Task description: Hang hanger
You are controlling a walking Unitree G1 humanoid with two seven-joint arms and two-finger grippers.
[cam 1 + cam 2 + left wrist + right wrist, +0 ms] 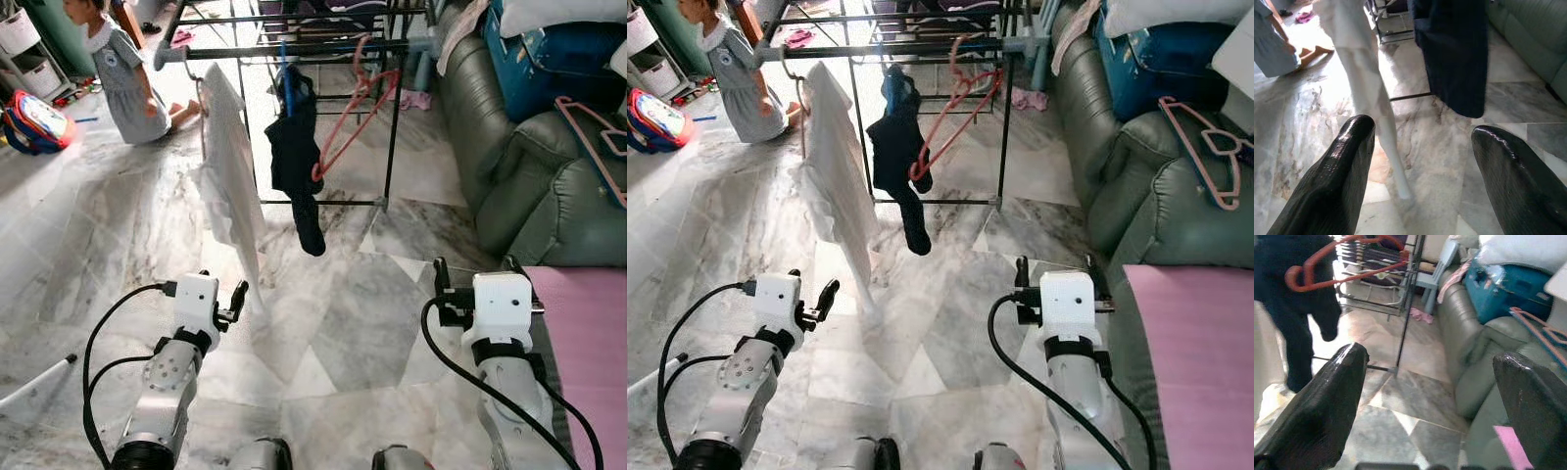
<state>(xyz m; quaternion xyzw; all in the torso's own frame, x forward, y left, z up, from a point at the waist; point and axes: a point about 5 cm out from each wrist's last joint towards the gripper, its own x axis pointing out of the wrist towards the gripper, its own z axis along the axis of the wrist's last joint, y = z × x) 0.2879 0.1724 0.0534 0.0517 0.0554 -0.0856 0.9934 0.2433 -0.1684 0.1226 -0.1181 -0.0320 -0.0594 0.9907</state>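
A red-pink hanger (353, 108) hangs empty from the top bar of the black drying rack (294, 46), beside a dark garment (294, 157) on a blue hanger and a white garment (230, 166). A second pink hanger (593, 147) lies on the arm of the green sofa (519, 186). My left gripper (223, 289) is held low over the floor, open and empty, pointing at the white garment (1366, 73). My right gripper (476, 266) is also open and empty, close to the sofa, with the rack's hanger (1347, 259) far ahead of it.
A person (127, 78) kneels on the marble floor behind the rack at the left, near a colourful backpack (34, 117). A blue bag (549, 59) lies on the sofa. A pink mat (588, 333) is at my right. A white stick (34, 382) lies at the lower left.
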